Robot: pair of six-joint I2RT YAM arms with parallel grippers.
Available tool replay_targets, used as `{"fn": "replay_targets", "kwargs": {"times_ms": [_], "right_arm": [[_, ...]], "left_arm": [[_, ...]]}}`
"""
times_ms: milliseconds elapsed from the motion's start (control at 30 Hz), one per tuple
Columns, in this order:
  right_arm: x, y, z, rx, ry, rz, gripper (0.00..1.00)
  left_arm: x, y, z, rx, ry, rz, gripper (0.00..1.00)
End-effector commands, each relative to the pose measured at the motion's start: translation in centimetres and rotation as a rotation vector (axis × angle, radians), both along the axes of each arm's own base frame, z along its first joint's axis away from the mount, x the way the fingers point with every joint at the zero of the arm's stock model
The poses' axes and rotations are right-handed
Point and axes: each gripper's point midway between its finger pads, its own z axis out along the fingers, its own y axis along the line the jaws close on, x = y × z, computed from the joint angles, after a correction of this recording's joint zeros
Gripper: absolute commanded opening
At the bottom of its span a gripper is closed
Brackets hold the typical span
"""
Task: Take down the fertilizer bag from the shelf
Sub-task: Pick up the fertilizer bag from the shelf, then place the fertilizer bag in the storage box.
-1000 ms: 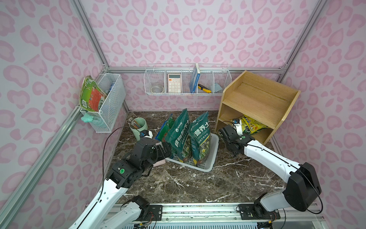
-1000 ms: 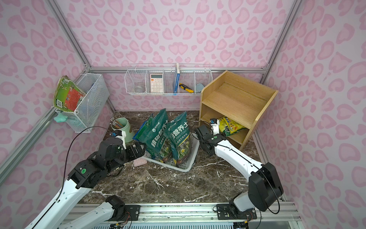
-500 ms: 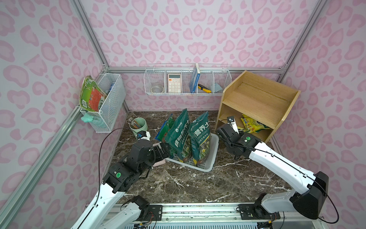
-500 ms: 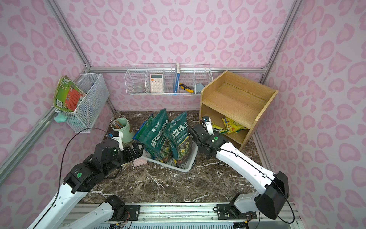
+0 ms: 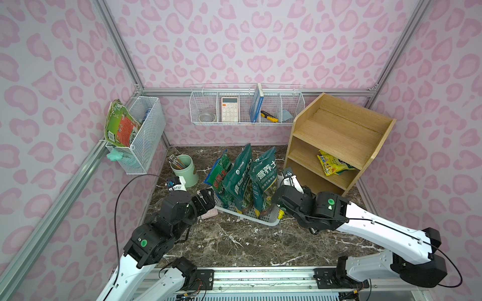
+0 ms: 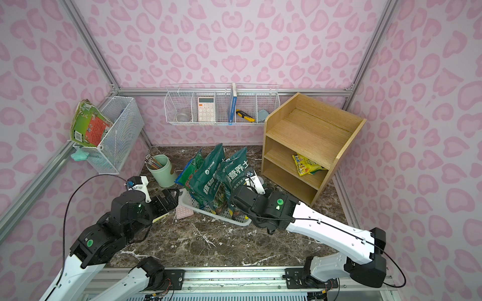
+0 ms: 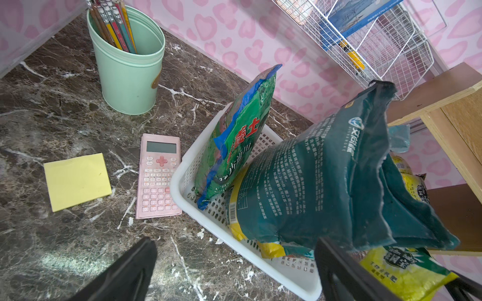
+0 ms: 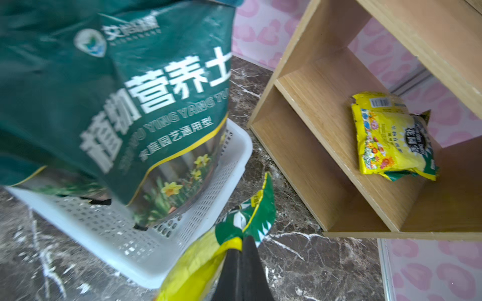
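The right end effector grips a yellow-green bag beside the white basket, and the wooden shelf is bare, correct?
No: the wooden shelf holds a yellow bag on its middle tier, as the right wrist view shows. The right end effector does grip a yellow-green bag beside the white basket.

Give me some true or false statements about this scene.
1. The right hand is shut on a yellow-and-green plastic bag. True.
2. The light-wood stepped shelf is bare. False: a yellow plastic packet lies in its upper compartment.
3. The left hand grips the pink calculator. False: it is open; the calculator lies on the dark marble tabletop.
4. Pencils stand in the mint-green cup. True.
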Motion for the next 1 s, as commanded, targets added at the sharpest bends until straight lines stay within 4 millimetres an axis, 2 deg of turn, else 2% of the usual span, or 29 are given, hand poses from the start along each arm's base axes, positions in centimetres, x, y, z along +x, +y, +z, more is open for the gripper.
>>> {"fn": "replay_targets", "kwargs": {"times_ms": [0, 167, 367, 533, 633, 767, 967], "right_arm": [[-1.5, 1.4, 0.5, -0.003, -0.01, 0.006, 0.0], [-3.4, 6.2, 0.9, -0.018, -0.016, 0.091, 0.0], [-2.9, 11.7, 1.9, -0.03, -0.03, 0.159, 0.0], [-2.4, 15.6, 1.8, -0.06, -0.027, 0.198, 0.0], [-1.7, 17.6, 1.9, -0.057, -0.022, 0.214, 0.0], [0.2, 19.8, 1.9, -0.035, -0.004, 0.231, 0.0], [3.4, 21.5, -0.5, -0.047, 0.014, 0.217, 0.0]], "left_arm": [[-0.2, 1.1, -0.1, 0.012, 0.0, 0.053, 0.99], [-1.0, 3.1, 0.1, 0.022, -0.023, 0.139, 0.99], [-2.2, 4.6, 0.6, 0.012, -0.068, 0.182, 0.99], [-2.1, 4.3, 0.6, 0.016, -0.06, 0.164, 0.99], [-2.0, 4.2, 0.6, 0.019, -0.051, 0.163, 0.99], [-2.4, 4.8, 0.6, 0.015, -0.059, 0.186, 0.99], [-3.0, 5.3, 0.9, -0.006, -0.092, 0.2, 0.99]]}}
